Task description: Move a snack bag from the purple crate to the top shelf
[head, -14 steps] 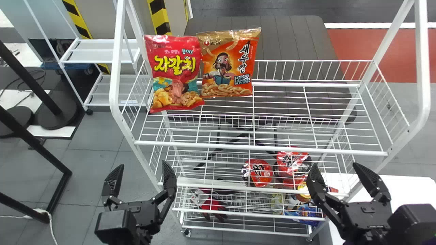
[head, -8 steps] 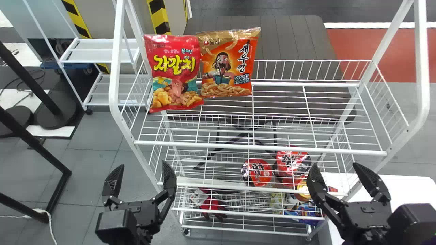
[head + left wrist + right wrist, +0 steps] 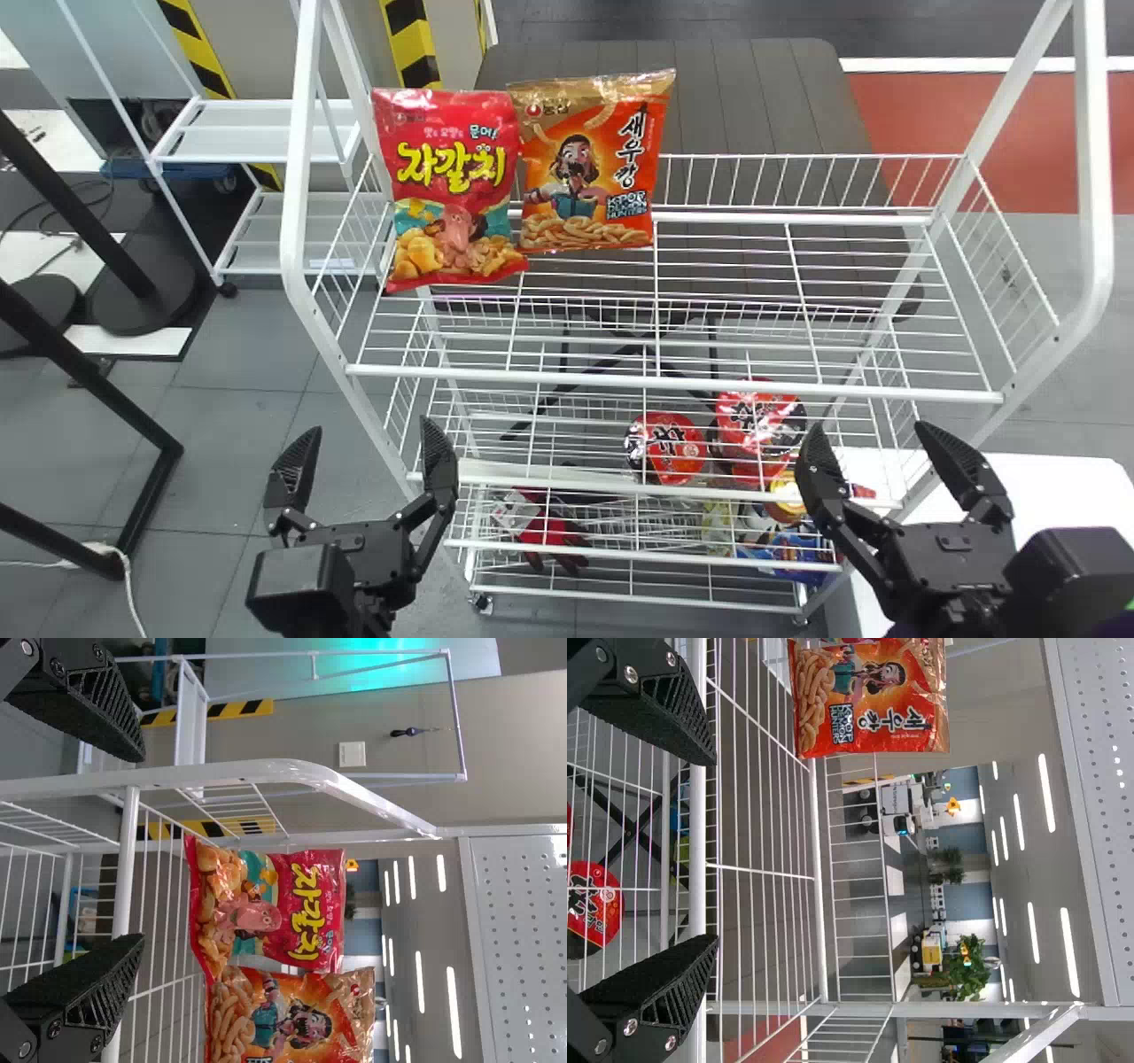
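Observation:
Before the rack's lower left, my left gripper (image 3: pixel 365 452) stands open and holds nothing; the left wrist view has the same gripper (image 3: pixel 133 850) spread. My right gripper (image 3: pixel 864 452), also open and without a load, is at the rack's lower right, and its fingers are apart in the right wrist view's gripper (image 3: pixel 713 850). On the white top shelf (image 3: pixel 744 385), a red snack bag (image 3: pixel 454 190) stands at the left end, beside an orange snack bag (image 3: pixel 589 159). The red bag (image 3: pixel 275 908) and the orange bag (image 3: pixel 873 695) are beyond the fingers.
Lower shelves hold red cup noodles (image 3: pixel 666 447), a red and black item (image 3: pixel 549 536) and a blue package (image 3: pixel 797 554). A white table (image 3: pixel 1063 487) is at the right. Tall side posts (image 3: pixel 301 177) frame the rack, and black metal stands (image 3: pixel 89 390) are at the left.
The rack and bags have shifted very slightly left and up in the head view. Both grippers stay nearly in place, open as before.

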You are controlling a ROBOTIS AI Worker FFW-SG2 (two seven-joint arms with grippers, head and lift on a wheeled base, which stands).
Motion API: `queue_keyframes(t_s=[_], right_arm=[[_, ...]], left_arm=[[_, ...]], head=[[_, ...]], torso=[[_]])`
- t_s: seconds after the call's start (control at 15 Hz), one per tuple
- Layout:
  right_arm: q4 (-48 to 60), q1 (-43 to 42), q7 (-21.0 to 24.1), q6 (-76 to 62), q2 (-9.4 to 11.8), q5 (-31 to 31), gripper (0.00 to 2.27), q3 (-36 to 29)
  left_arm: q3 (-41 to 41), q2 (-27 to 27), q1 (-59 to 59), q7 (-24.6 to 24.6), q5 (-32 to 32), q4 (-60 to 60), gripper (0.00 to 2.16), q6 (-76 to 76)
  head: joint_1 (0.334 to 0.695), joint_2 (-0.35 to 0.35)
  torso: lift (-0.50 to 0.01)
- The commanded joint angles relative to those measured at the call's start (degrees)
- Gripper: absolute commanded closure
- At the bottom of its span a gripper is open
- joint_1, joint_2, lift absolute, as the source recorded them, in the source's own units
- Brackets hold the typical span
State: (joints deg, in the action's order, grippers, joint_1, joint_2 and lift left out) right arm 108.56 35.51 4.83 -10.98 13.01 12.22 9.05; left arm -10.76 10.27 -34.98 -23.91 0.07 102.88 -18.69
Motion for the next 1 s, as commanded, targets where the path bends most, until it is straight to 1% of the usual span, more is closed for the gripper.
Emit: queue_keyframes(t_s=[0.0, 0.87, 0.93], right_arm=[[0.25, 0.00, 0.09, 0.22, 0.00, 0.00, 0.11, 0.00], [0.60, 0.09, 0.62, -0.49, 0.26, 0.79, 0.11, 0.35], [0.60, 0.09, 1.15, -0.49, 0.26, 0.79, 0.11, 0.35]], left_arm=[[-0.05, 0.11, 0.00, 0.00, -0.07, 0.13, 0.10, 0.02], [-0.23, 0.19, 0.00, 0.00, -0.16, 0.39, 0.10, 0.55], [-0.23, 0.19, 0.00, 0.00, -0.16, 0.39, 0.10, 0.55]], head=[[0.695, 0.062], [0.695, 0.059], [0.695, 0.059]], torso=[[-0.004], [-0.058], [-0.062]])
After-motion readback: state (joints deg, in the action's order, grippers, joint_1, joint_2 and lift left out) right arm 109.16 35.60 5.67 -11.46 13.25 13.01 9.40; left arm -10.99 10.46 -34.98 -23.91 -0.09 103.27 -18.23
